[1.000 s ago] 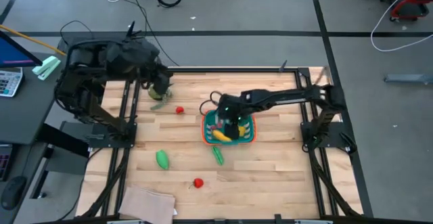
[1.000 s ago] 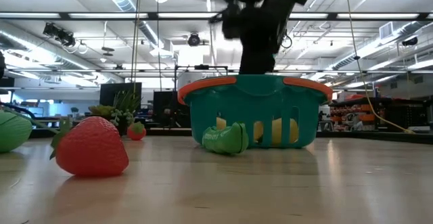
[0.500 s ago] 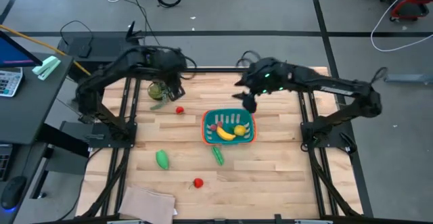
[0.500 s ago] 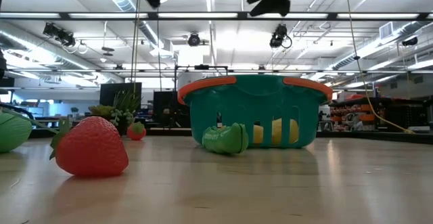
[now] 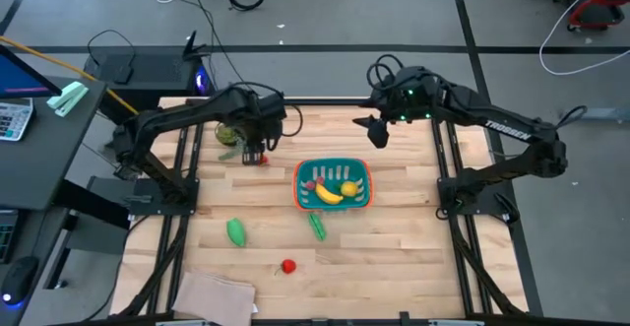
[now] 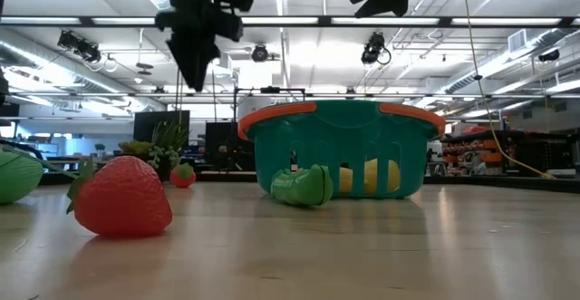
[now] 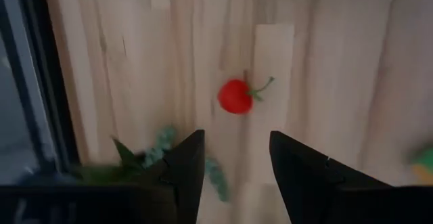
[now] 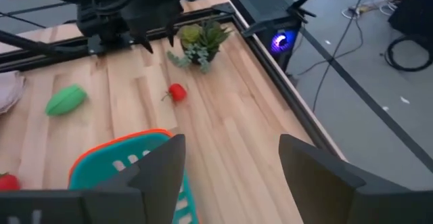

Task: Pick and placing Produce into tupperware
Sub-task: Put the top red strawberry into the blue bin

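Teal plastic basket [image 5: 333, 184], slotted walls, orange rim, sitting mid-table on pale wood planks [image 5: 413, 237]. Inside: one yellow banana [image 5: 325, 195], one yellow chunk [image 5: 348, 188], two small red pieces. Outside basket: two green pods [image 5: 237, 231] [image 5: 317, 226], two red round pieces [image 5: 288, 265] [image 7: 235, 96]. Left gripper [image 7: 231, 158] hovering over far red piece, fingers parted, gripping nothing. Right gripper [image 5: 375, 132] raised beyond basket, fingers spread wide, empty. Spiky potted plant [image 8: 200, 40] at far edge.

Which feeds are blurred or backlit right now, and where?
Left wrist view: soft all over, small red round fruit and wood grain smeared. Low view: both arms black silhouettes against bright ceiling lights; big red strawberry up close slightly soft. High view: even light.
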`<action>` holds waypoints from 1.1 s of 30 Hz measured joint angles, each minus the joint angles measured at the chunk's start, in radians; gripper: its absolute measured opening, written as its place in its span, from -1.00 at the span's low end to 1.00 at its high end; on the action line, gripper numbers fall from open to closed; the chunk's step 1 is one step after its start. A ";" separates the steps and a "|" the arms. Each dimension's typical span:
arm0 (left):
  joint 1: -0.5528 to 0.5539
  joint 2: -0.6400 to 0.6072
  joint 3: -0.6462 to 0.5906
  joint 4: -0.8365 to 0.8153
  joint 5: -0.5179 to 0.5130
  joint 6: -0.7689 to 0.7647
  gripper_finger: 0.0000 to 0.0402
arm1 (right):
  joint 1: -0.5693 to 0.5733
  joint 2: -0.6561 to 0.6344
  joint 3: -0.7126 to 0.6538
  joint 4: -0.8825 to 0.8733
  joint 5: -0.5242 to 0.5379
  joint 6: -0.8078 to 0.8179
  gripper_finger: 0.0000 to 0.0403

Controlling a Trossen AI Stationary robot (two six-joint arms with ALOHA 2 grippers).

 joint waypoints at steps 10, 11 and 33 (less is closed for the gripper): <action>0.024 0.000 -0.177 0.091 0.000 0.426 -0.14 | -0.034 0.077 0.000 -0.001 0.013 0.021 0.23; 0.030 0.000 -0.202 0.116 0.000 0.445 -0.14 | -0.034 0.086 0.000 -0.001 0.016 0.021 0.23; 0.006 0.005 -0.490 0.472 -0.239 0.692 -0.14 | -0.033 0.239 0.000 0.001 0.022 0.042 0.23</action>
